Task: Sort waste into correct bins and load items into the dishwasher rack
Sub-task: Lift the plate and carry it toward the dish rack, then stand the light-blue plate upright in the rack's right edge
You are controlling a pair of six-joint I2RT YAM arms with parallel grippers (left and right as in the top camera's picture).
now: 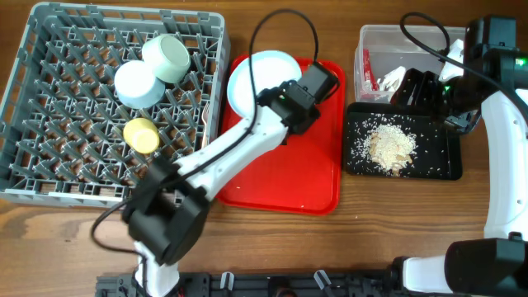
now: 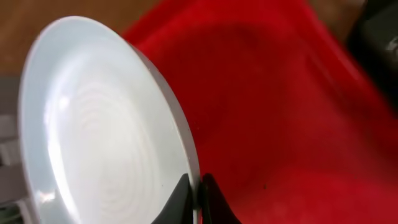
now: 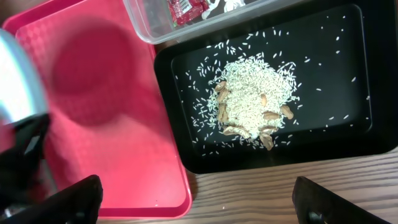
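Left pincer (image 2: 198, 198) clamped on pale mint plate (image 2: 99, 137) rim, plate tilted above red tray (image 1: 280, 177). Dishwasher rack (image 1: 58, 140) directly left, nearer this arm. Right pincer (image 3: 196, 202) gaping.

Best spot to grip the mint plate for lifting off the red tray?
Its thin rim, on the edge toward the red tray's centre: the plate is too broad to span, so only the rim fits. The left gripper is shut there.
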